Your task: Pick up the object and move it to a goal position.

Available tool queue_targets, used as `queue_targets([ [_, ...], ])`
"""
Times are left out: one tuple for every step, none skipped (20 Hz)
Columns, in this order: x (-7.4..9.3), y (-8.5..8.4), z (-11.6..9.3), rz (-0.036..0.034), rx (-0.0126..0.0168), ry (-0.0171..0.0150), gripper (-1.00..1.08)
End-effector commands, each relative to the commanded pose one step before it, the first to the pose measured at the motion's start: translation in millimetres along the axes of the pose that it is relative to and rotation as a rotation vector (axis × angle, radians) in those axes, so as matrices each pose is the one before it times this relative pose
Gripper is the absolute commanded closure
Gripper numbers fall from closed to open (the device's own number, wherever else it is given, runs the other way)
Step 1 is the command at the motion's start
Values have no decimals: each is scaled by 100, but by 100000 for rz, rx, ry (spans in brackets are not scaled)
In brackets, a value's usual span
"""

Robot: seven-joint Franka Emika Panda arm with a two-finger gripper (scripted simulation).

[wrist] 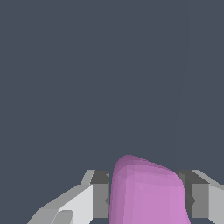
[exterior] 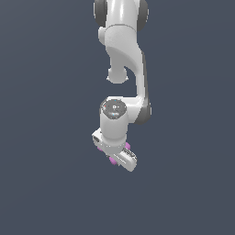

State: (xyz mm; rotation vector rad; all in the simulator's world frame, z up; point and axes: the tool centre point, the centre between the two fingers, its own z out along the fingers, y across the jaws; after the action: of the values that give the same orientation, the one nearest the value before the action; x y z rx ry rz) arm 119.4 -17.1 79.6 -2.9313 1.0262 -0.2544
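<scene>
The white arm is reaching down from the top of the exterior view over a plain dark grey surface, its wrist pointing downward. Below the wrist, the gripper is sitting slantwise, and small bits of pink are peeking out on either side of it. In the wrist view, the fingers are pinching the pink-purple block between them, one pad pressing against each of its sides, its rounded end projecting beyond the fingertips.

Pink-purple rounded block, apparently clamped between the fingers
</scene>
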Motion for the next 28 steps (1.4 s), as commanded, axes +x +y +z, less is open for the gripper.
queue_targets([
  [-150,792,-1874,32,142,50,108],
  [-80,354,-814,0,0,0,108],
  [-81,359,-827,0,0,0,108],
  [-81,362,-836,0,0,0,108],
  [-76,374,-840,13,49,-46,108],
  [-82,369,-856,0,0,0,108],
  [-83,373,-865,0,0,0,108],
  [-83,376,-875,0,0,0,108],
  [-83,380,-884,0,0,0,108],
  [-75,395,-887,16,49,-46,108],
  [-84,387,-903,0,0,0,108],
  [-84,390,-912,0,0,0,108],
  [-84,394,-922,0,0,0,108],
  [-84,397,-933,0,0,0,108],
  [-72,417,-935,20,47,-46,108],
  [-84,406,-955,0,0,0,108],
  [-84,410,-966,0,0,0,108],
  [-84,415,-979,0,0,0,108],
  [-84,420,-992,0,0,0,108],
  [-83,425,-1007,0,0,0,108],
  [-83,432,-1022,0,0,0,108],
  [-83,438,-1040,0,0,0,108],
  [-82,446,-1058,0,0,0,108],
  [-82,454,-1079,0,0,0,108],
  [-81,463,-1103,0,0,0,108],
  [-81,472,-1128,0,0,0,108],
  [-59,504,-1131,61,-33,1,108],
  [-77,476,-1143,0,0,0,108],
])
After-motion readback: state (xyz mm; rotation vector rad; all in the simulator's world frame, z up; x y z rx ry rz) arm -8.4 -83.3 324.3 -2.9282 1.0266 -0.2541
